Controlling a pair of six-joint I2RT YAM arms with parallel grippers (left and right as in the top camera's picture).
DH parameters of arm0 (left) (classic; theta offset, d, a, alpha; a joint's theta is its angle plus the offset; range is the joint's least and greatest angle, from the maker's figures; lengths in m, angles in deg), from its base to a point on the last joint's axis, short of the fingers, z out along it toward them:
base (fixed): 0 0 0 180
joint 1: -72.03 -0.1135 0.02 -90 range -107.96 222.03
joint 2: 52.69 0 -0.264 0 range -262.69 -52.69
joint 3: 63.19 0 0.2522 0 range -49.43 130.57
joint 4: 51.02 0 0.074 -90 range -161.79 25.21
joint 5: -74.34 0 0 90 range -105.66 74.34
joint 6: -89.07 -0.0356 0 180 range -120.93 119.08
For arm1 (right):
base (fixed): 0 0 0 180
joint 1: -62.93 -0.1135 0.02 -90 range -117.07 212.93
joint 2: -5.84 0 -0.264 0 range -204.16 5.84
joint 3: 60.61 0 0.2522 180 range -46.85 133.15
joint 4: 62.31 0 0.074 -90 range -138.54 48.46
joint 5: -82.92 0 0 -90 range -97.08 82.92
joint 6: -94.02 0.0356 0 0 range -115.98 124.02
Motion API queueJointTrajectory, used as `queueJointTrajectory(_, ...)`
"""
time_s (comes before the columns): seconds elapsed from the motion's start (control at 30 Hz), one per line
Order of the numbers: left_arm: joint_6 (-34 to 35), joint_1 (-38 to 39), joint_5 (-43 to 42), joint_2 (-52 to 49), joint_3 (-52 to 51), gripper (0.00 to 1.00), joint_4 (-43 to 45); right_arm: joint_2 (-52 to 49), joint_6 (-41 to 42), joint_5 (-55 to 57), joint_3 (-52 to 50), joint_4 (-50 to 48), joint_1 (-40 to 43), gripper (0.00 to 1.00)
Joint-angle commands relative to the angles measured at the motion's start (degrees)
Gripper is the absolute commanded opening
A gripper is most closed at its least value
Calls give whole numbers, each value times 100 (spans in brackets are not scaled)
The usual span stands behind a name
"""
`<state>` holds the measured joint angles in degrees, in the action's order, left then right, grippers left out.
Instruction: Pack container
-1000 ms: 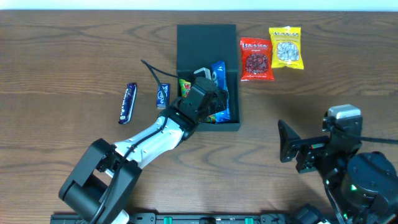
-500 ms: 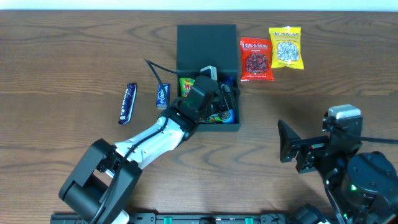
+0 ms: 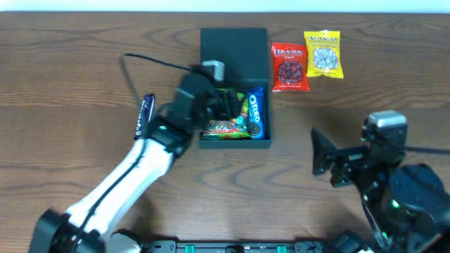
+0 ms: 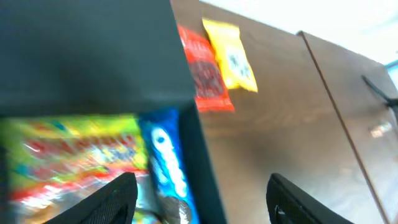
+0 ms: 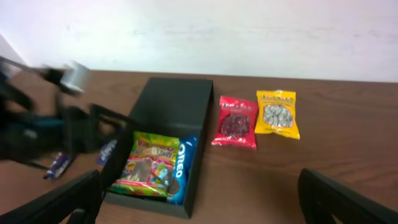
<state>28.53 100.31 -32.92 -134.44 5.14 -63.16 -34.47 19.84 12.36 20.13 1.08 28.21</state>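
The container (image 3: pixel 234 49) sits upper centre of the overhead frame on the worktop (image 3: pixel 70 56), lid open. It already holds a blue Oreo packet (image 3: pixel 256 112), its "OREO" legible, and a green-yellow sweets packet (image 3: pixel 223 128). A red packet (image 3: pixel 290 67), a yellow packet (image 3: pixel 323 54) and a dark blue bar (image 3: pixel 144 116) lie outside; their print is unreadable. Packing looks partly done. The left end effector (image 4: pixel 205 199) hovers at the box, fingers apart and empty; the right end effector (image 5: pixel 198 193) is spread wide.

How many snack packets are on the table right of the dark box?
2: a red packet beside the container, and a yellow packet right of it. None look hidden there.
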Motion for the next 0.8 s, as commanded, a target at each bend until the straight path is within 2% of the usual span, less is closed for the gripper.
queueJointTrajectory(0.0, -1012, -420, -15, 514, 81, 68, -422, -509, -114, 203, 72, -72, 37, 99)
queueJointTrajectory(0.17, -1322, -1084, 210, 1154, 81, 68, -1250, -1528, -114, 282, 72, -697, 291, 99)
queueJointTrajectory(0.3, -1427, -1456, 479, 1515, 81, 68, -1869, -2605, -330, -66, 74, -1626, 1073, 99)
queueJointTrajectory(0.5, -1681, -1475, 501, 1589, 79, 73, -2208, -3652, -577, -1779, 74, -2863, 2535, 99)
queueJointTrajectory(0.67, -1731, -1475, 590, 1589, 79, 77, -2232, -4701, -1235, -1814, 107, -3969, 3324, 99)
queueJointTrajectory(0.77, -1727, -1475, 586, 1589, 79, 77, -2216, -5307, -1226, -1840, 332, -4157, 3578, 98)
